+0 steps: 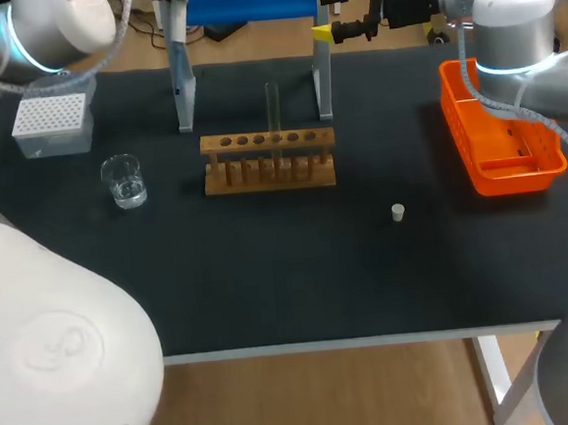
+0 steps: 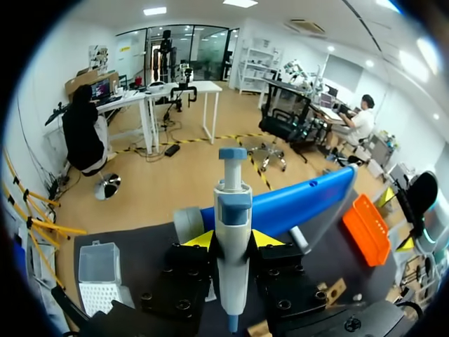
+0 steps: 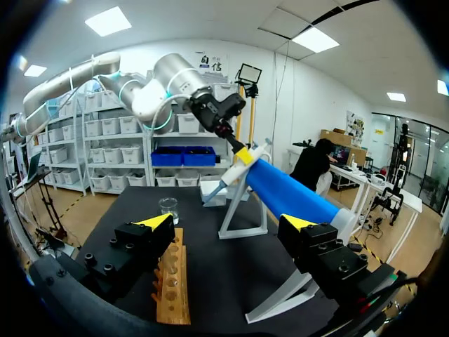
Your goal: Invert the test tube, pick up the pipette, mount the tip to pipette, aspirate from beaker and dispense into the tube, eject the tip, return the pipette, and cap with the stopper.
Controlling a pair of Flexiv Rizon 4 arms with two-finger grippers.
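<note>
The left wrist view alone shows the grip from near. The left gripper (image 2: 233, 240) has its fingers clamped on the pipette (image 2: 233, 210), a white and grey-blue plastic body that stands between the two yellow tips, plunger end away from the wrist. Just beside it lies the smooth blue cylinder (image 2: 295, 202).

The right wrist view shows the same from the other side: the pipette is in the air at the cylinder's end, narrow end down. Here the right gripper (image 3: 226, 223) has its fingers wide apart, with the wooden rack (image 3: 172, 281) ahead of it.

Only the head view shows the tube (image 1: 273, 105), clear and upright in one of the rack's holes. It also shows the small pale stopper (image 1: 398, 211), alone on the black table (image 1: 270, 282) and well apart from the rack. The round clear beaker (image 1: 122, 181) holds a little clear liquid. Near it stands the white tip box (image 1: 51, 123), its top a grid of holes. What the orange plastic basket (image 1: 517, 176) holds, I cannot tell.
</note>
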